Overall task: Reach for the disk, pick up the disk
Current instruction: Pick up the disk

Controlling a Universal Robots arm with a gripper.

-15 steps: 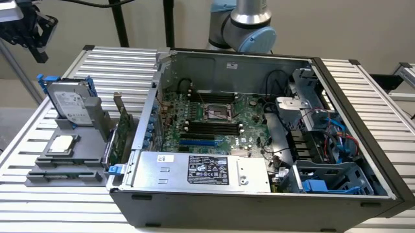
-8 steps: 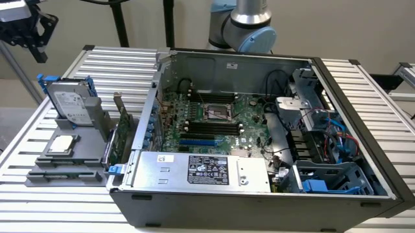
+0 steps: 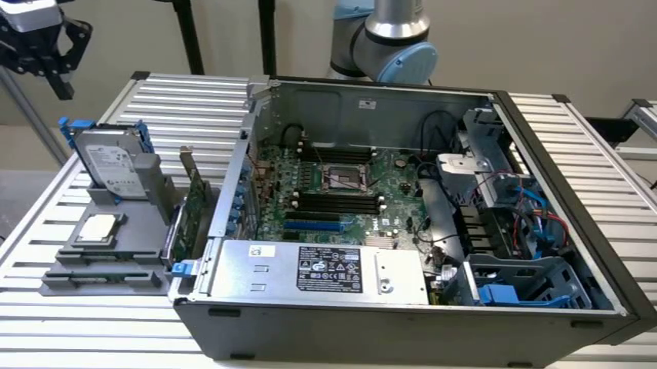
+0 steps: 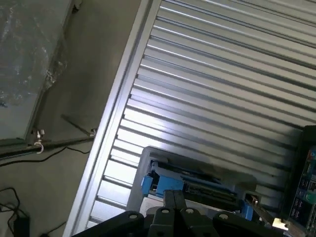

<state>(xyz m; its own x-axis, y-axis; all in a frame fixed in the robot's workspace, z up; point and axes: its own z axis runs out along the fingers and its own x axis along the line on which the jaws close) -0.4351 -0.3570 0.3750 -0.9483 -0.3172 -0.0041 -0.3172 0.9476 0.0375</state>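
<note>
The disk (image 3: 111, 163) is a silver-grey hard drive with a white label in a blue frame. It stands on edge in a grey holder at the exterior view's left. My gripper (image 3: 60, 84) hangs well above it, further toward the left, touching nothing. In the wrist view the gripper (image 4: 173, 194) has its two fingers pressed together, shut and empty. Just beyond them lies the disk's top edge (image 4: 197, 183), with blue frame corners at both ends.
A grey tray (image 3: 103, 265) in front of the disk carries a small square silver chip (image 3: 98, 227). To the right stand upright circuit cards (image 3: 190, 204) and the open computer case (image 3: 411, 315) with its silver box (image 3: 328, 269). The slatted table (image 4: 222, 89) ends near the floor (image 4: 59, 187).
</note>
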